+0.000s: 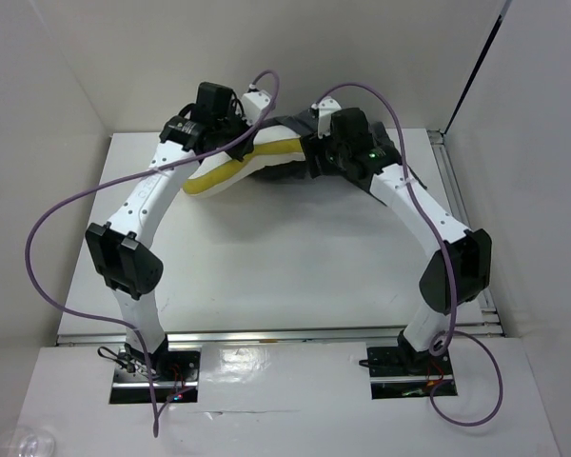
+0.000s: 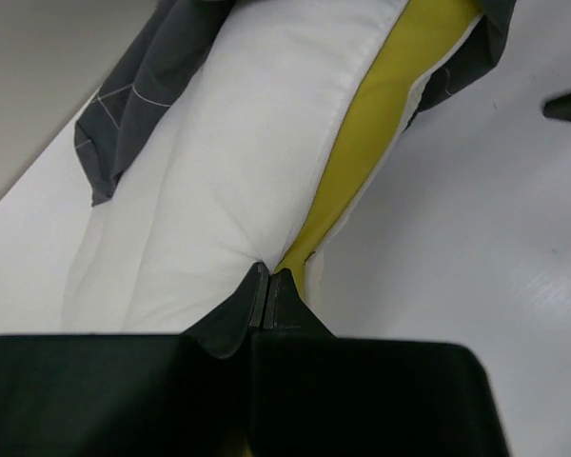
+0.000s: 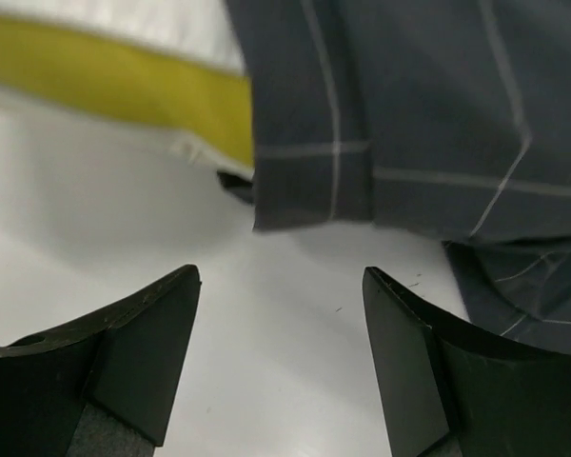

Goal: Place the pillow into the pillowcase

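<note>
Checked pillowcase (image 3: 419,114) overlaps pillow (image 3: 114,62) (partly)

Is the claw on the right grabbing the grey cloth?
No, the right gripper is open and the pillowcase edge lies beyond its jaws.

1 pillow (image 2: 209,181), 1 pillowcase (image 3: 428,105), 2 claws: L claw (image 2: 269,283), R claw (image 3: 281,278).

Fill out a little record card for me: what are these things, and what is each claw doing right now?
pillow: white with a yellow band, far end inside the pillowcase, near end sticking out
pillowcase: dark grey check, wrinkled, wrapped over the pillow's far end
left gripper: shut, pinching the pillow's edge
right gripper: open over the table, facing the pillowcase hem, holding nothing
</note>
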`<state>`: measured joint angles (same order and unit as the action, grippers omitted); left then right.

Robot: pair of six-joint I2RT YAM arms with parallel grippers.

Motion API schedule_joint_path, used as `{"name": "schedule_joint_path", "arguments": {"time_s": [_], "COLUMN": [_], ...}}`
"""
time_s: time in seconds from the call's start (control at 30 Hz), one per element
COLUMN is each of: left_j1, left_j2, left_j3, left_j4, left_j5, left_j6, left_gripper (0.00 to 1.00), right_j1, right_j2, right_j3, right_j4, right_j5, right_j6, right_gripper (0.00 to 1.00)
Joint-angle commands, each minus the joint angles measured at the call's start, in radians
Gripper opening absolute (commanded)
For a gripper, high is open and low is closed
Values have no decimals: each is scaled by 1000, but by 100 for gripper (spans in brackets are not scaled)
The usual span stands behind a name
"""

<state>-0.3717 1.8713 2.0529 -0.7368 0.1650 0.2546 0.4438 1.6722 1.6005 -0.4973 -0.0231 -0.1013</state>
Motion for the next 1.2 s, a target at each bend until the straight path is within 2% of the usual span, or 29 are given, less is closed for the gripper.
{"name": "schedule_joint_path", "arguments": {"time_s": [0.0, 0.17, 0.23, 0.3, 0.33, 0.4, 0.43, 0.47, 0.6, 0.9, 1.03, 1.17], "left_j1": [-3, 7, 16, 16, 16, 25, 25, 25, 25, -10, -19, -19], "left_j2": [-38, -67, -67, -67, -67, -67, -67, -67, -67, -57, -57, -80], "left_j3": [13, -16, -25, -25, -25, -25, -25, -25, -36, -45, -45, -56], "left_j4": [30, 40, 51, 51, 51, 51, 60, 60, 82, 151, 172, 183], "left_j5": [77, 97, 97, 97, 97, 97, 97, 97, 108, 99, 81, 71], "left_j6": [-14, -14, -14, -14, -14, -14, -14, -23, -44, -115, -135, -144], "left_gripper": [0, 0, 0, 0, 0, 0, 0, 0, 0, 0, 0, 0], "right_j1": [24, 24, 33, 33, 33, 33, 33, 33, 52, 233, 277, 286], "right_j2": [29, 138, 176, 187, 201, 213, 213, 213, 237, 369, 383, 316], "right_j3": [73, 157, 191, 202, 216, 226, 226, 226, 338, 746, 789, 676], "right_j4": [107, 129, 120, 120, 120, 111, 100, 100, 63, -61, -81, -81], "right_j5": [132, 135, 135, 112, 103, 94, 77, 77, -52, -227, -273, -201], "right_j6": [17, 17, 17, 17, 8, -1, -1, -1, 29, 98, 109, 68], "right_gripper": [77, 77, 71, 54, 37, 19, 3, 0, 0, 0, 0, 0]}}
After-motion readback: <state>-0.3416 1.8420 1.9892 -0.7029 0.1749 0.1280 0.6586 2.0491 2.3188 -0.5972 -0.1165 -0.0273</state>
